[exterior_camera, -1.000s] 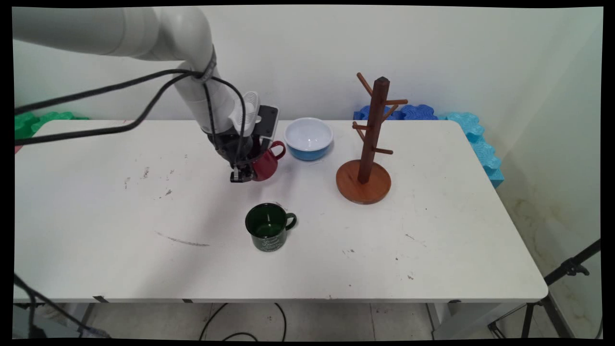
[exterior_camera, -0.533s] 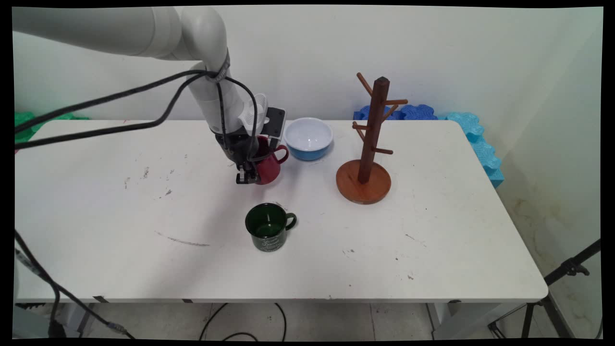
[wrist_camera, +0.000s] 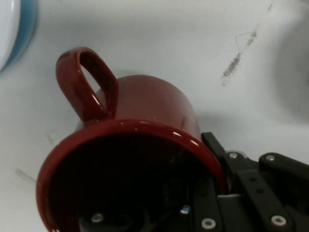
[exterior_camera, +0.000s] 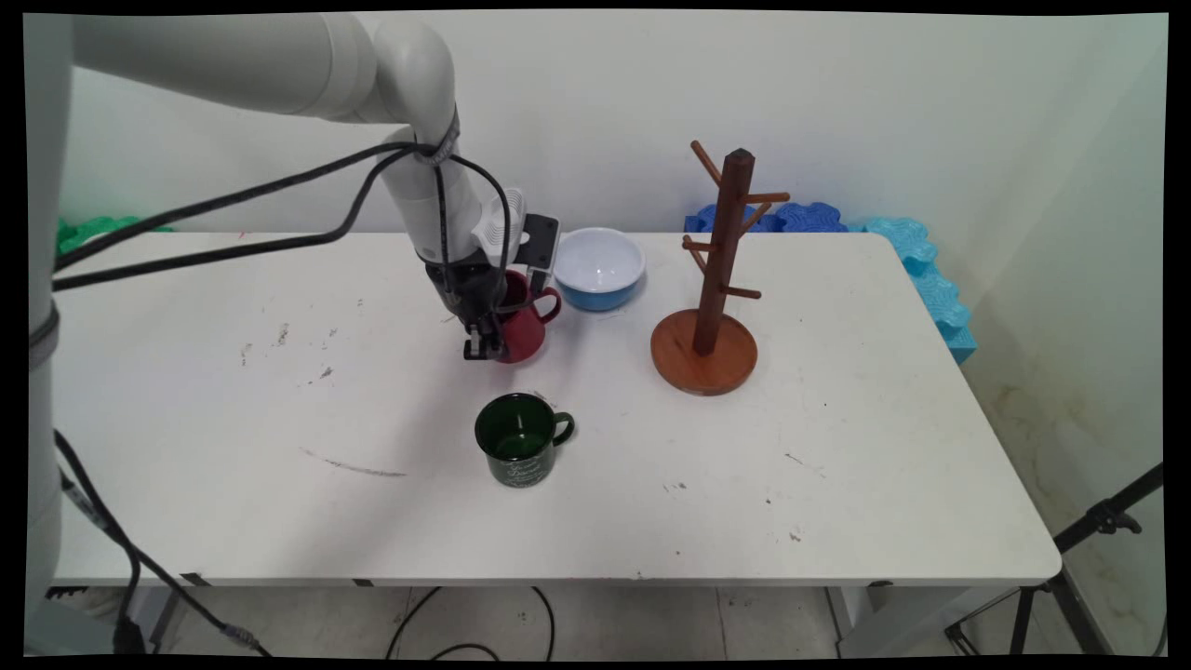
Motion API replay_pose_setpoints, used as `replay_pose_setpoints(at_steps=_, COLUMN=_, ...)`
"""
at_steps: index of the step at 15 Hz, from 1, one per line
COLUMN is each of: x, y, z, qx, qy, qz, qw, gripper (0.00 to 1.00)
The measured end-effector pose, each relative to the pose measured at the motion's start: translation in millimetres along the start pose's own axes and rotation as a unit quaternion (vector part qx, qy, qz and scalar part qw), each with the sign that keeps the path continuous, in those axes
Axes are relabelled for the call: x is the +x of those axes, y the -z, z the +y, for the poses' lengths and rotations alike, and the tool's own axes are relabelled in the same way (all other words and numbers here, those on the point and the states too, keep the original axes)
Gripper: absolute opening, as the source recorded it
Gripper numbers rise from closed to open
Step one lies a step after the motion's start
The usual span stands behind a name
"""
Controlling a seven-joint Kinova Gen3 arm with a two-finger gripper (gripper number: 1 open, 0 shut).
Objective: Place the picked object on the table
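My gripper point(exterior_camera: 484, 348) is shut on the rim of a red mug point(exterior_camera: 524, 327), one finger inside it and one outside on its left wall. The mug stands nearly upright at the table's back middle, its handle pointing right toward the bowl. Whether its base touches the table I cannot tell. In the hand view the red mug point(wrist_camera: 145, 104) fills the frame, its handle at the upper left, and the gripper point(wrist_camera: 207, 195) clamps its rim at the lower right. A dark green mug point(exterior_camera: 517, 437) stands on the table a little nearer the front, apart from the red one.
A white bowl with a blue outside point(exterior_camera: 598, 266) sits just right of the red mug, and the bowl's edge point(wrist_camera: 17, 29) shows in the hand view. A wooden mug tree point(exterior_camera: 715, 279) stands further right. Black cables hang from the arm. The white table point(exterior_camera: 837, 484) bears scuff marks.
The arm has shifted slightly right and down with the red mug, and the mug has turned from tilted to nearly upright. The green mug, bowl and mug tree have not moved.
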Motion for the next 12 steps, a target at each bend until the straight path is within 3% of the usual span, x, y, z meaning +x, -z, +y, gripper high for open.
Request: replay_pose_setpoints(at_steps=12, x=3.9, y=-18.2, z=-5.0, qx=-0.013, qy=0.003, qz=0.000, qw=0.9999, gripper=0.00)
